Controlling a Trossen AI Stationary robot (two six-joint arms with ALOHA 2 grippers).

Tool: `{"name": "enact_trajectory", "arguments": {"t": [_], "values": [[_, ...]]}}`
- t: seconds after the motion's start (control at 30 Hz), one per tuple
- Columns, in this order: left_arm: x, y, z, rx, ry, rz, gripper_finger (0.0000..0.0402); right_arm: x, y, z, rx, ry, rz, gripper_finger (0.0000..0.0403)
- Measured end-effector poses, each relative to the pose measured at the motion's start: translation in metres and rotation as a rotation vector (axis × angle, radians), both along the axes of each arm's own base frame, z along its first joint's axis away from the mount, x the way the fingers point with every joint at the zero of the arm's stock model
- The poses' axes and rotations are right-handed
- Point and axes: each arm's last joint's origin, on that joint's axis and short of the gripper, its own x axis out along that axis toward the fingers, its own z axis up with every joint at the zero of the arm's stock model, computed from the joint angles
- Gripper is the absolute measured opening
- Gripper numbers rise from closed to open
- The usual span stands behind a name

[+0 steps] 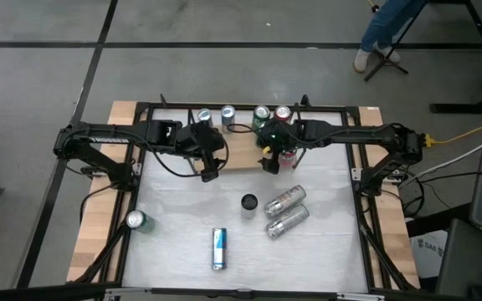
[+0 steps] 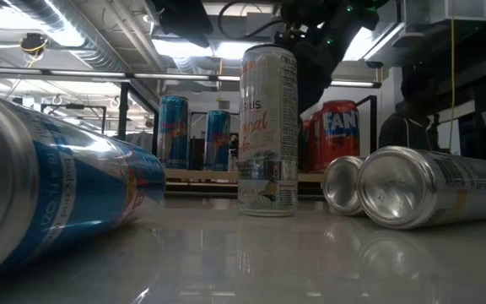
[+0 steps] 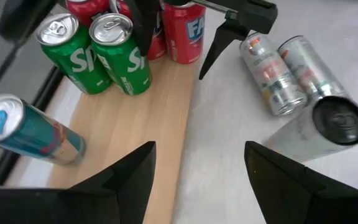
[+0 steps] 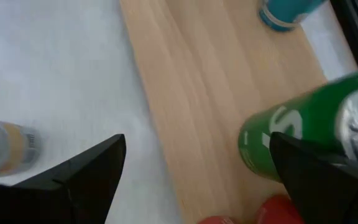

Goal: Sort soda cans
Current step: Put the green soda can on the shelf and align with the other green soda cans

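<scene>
- Both jaws hang wide, released, holding nothing: left gripper (image 1: 208, 173), right gripper (image 1: 268, 162).
- Green metal cans (image 3: 98, 53) and red metal cans (image 3: 182, 31) stand on the wooden board (image 3: 142, 118).
- Silver cans (image 1: 286, 211) lie on the white desk (image 1: 325, 251).

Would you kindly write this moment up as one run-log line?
left gripper: open, empty, over wooden board | right gripper: open beside green soda can | two silver cans: lying on white table

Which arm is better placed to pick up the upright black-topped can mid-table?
Right, by a little. The right gripper hangs open and empty nearer the black-topped can than the left gripper, also empty.
</scene>
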Motion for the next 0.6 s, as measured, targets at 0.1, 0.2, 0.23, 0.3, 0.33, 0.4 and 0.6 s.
{"name": "enact_trajectory", "arguments": {"t": [0.1, 0.2, 0.23, 0.3, 0.33, 0.4, 0.6], "values": [[-0.003, -0.003, 0.002, -0.061, -0.016, 0.001, 0.0238, 0.001, 0.001, 0.001, 0.019, -0.016, 0.016, 0.0388], [-0.01, -0.01, 0.003, -0.158, 0.008, 0.004, 0.0238, 0.001, 0.001, 0.001, 0.019, -0.019, 0.017, 0.0388], [-0.014, -0.013, 0.003, -0.194, 0.02, 0.009, 0.0238, 0.001, 0.001, 0.001, 0.019, -0.02, 0.017, 0.0388], [-0.023, -0.02, 0.001, -0.261, 0.082, 0.033, 0.0238, 0.001, 0.001, 0.001, 0.019, -0.021, 0.017, 0.0388], [-0.027, -0.023, 0.001, -0.296, 0.101, 0.049, 0.0238, 0.002, 0.001, 0.001, 0.018, -0.022, 0.017, 0.0388], [-0.038, -0.029, 0.0, -0.365, 0.174, 0.078, 0.0238, 0.002, 0.001, 0.001, 0.018, -0.024, 0.018, 0.0388], [-0.063, -0.051, -0.004, -0.514, 0.377, 0.107, 0.0238, 0.002, 0.001, 0.001, 0.018, -0.028, 0.018, 0.0388]]}}
